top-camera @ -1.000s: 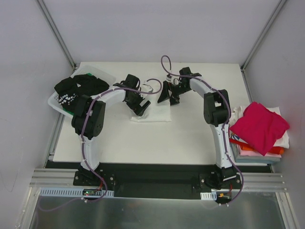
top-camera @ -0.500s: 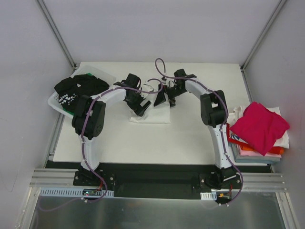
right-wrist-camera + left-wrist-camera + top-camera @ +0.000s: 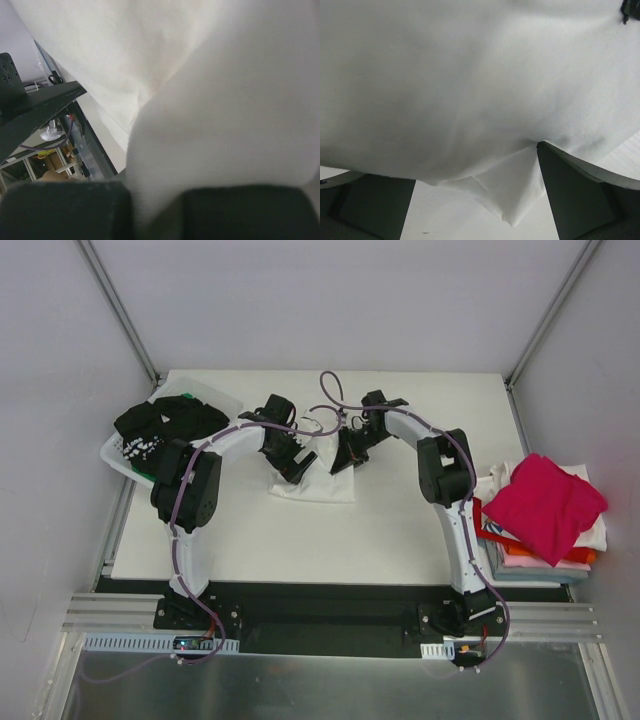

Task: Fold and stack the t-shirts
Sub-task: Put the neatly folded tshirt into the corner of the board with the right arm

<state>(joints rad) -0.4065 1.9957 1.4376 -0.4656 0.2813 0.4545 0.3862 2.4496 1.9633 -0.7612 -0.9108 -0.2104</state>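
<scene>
White t-shirt (image 3: 318,483) lies partly folded at the middle of the worktop (image 3: 400,530), a flat pale shape whose long axis runs roughly left to right across the overhead picture. Both arms reach over its upper edge. The left tool (image 3: 292,462) sits above the cloth's upper left part and the right tool (image 3: 348,454) above its upper right part, so the shirt spreads from both toward the bottom of the frame.

In the left wrist view the fingers (image 3: 580,200) stand spread wide at the lower corners. White cloth drapes across the frame between them, but nothing is pinched. In the right wrist view a rounded fold of the white cloth runs down into the narrow gap between the two dark pads (image 3: 65,210), so the right tool has closed onto the shirt's edge.

The next move looks to turn on this imbalance: only the right side is gripped. The free edge on the left lies directly under the open left tool, the nearer of the two for that side. A lift by the right arm alone would likely drag the cloth crooked.

A magenta t-shirt (image 3: 545,505) tops the stack at the right edge of the picture, well apart. A basket (image 3: 118,455) of dark shirts sits at the upper left.
</scene>
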